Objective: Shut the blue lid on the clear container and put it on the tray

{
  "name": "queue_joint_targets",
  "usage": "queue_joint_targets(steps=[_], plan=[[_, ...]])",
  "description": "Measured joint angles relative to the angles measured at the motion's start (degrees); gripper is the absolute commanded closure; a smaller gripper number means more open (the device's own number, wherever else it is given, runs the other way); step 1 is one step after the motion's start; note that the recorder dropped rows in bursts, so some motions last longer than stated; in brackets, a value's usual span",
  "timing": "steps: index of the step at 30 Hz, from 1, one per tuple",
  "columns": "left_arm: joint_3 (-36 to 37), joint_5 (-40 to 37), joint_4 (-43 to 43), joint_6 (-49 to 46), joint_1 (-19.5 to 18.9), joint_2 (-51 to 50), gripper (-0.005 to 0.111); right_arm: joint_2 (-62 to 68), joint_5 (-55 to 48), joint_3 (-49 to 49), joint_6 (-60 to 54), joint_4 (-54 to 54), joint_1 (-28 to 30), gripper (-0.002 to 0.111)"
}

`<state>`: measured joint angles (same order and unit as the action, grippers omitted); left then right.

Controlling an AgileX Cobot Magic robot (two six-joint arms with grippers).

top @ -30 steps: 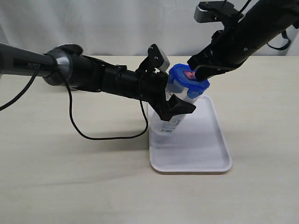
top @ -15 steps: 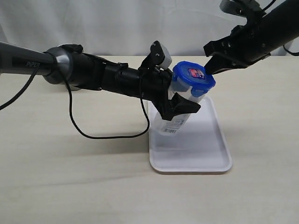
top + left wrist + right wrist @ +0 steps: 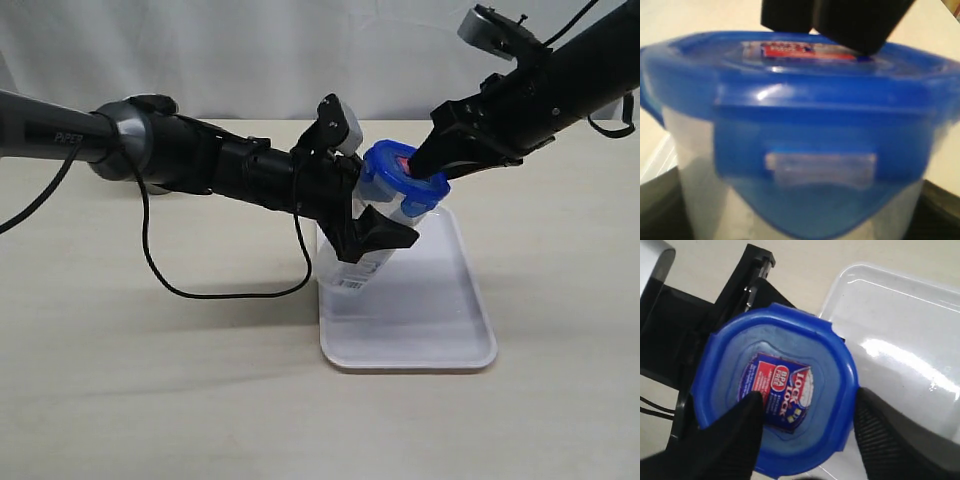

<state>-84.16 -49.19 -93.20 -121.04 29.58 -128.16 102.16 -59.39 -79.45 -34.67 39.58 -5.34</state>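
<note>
Capping the clear container [image 3: 374,262] (left pincer [image 3: 373,220] clamped on it), blue lid [image 3: 385,185] beneath the parted right pincer [image 3: 807,405].

The lid [image 3: 398,178] is bright blue, and the sticker [image 3: 776,390] on its top is part red, part dark blue, with white lettering. The container [image 3: 366,264] is clear and colourless, with a small white label [image 3: 350,284] bearing dark marks near its base. The tray [image 3: 440,345] is plain glossy white. The left arm [image 3: 240,170] and the right arm [image 3: 545,95] are black; the left arm turns grey towards the far left. The cable [image 3: 200,292] is black. The table [image 3: 130,400] is pale beige with faint grain, and the curtain [image 3: 250,50] is white.
</note>
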Motion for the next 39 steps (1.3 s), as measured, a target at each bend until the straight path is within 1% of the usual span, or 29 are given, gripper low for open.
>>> queue_joint_targets(steps=[5,9,14,21,23,24,26,30,32,33,34,35,36,37,39], plan=[[0.0,0.0,0.0,0.0,-0.1,0.0,0.033,0.13,-0.42,0.0,-1.56,1.49,0.09,0.052],[0.0,-0.12,0.0,0.0,-0.2,0.0,0.033,0.13,-1.85,0.0,-6.19,5.42,0.72,0.052],[0.0,-0.21,-0.38,0.0,-0.28,0.0,0.033,0.13,-2.12,0.0,-9.19,6.44,1.0,0.052],[0.11,-0.21,-0.12,0.0,-0.68,-0.36,0.033,0.13,0.32,0.0,-8.63,2.48,-1.66,0.052],[0.11,0.01,-0.75,0.0,-0.78,-0.86,0.033,0.13,1.8,0.0,-7.26,1.03,-2.48,0.052],[0.11,0.28,-2.26,0.0,-0.65,-1.41,0.033,0.02,1.96,0.0,-6.57,2.45,-3.23,0.053],[0.11,0.04,-3.35,0.0,-0.24,-1.91,0.033,-0.59,1.98,0.0,-6.36,3.97,-4.18,0.057],[0.01,-1.08,-4.78,0.0,0.38,-2.39,0.033,-2.46,2.4,0.11,-6.24,4.84,-5.03,0.07],[0.01,-1.3,-5.17,0.0,0.38,-2.67,0.033,-2.74,3.1,0.11,-5.94,3.81,-5.68,0.083],[0.01,-1.3,-5.17,0.0,0.38,-2.8,0.033,-2.29,3.24,0.11,-5.11,1.71,-6.58,0.087],[0.01,-1.3,-5.17,0.0,0.38,-2.8,0.033,-1.86,3.65,0.11,-4.52,0.23,-6.99,0.094],[0.01,-1.1,-5.14,0.0,0.38,-2.88,0.033,-1.5,5.44,0.11,-1.94,-2.45,-7.34,0.098],[0.01,-1.1,-5.14,0.0,0.38,-2.88,0.033,-1.5,6.08,0.11,-0.88,-3.77,-7.39,0.104],[0.01,-1.1,-5.14,0.0,0.38,-2.88,0.033,-1.5,7.52,0.11,1.64,-7.09,-7.39,0.104],[0.01,-1.1,-5.14,0.0,0.38,-2.88,0.034,-1.5,8.96,0.11,3.54,-9.98,-7.39,0.104]])
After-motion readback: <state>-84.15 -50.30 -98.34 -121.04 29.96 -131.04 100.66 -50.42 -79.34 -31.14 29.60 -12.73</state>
